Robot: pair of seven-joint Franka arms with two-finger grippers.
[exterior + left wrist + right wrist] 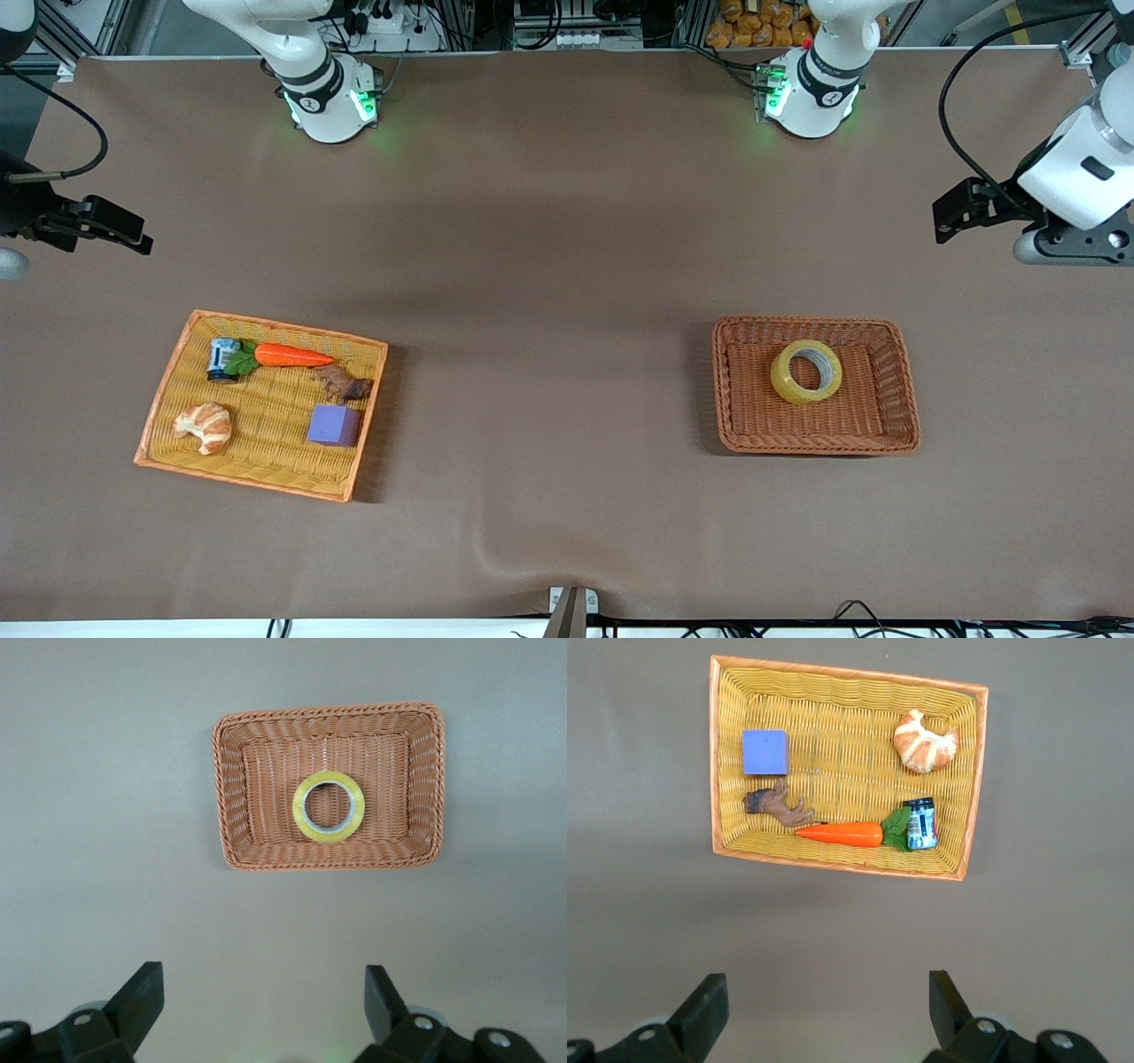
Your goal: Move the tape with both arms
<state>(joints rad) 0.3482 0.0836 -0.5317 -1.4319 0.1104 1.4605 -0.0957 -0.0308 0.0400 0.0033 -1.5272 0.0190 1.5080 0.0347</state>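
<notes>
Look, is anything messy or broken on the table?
Nothing looks broken or spilled. The tape lies flat in the brown basket. The yellow tray sits a bit crooked, toys inside. The left gripper and right gripper hang open above the table.

Lighting even and diffuse from overhead, no glare. Bench (567, 266) reads matte brown, slightly darker toward the frame corners. Soft short shadows sit beside the yellow basket (159, 416) and brown basket (904, 390). Green glow spills from both arm bases at top of frame. Front view sharp throughout. In both wrist views the claw fingers (142, 997) at the bottom edge look a bit soft.
</notes>
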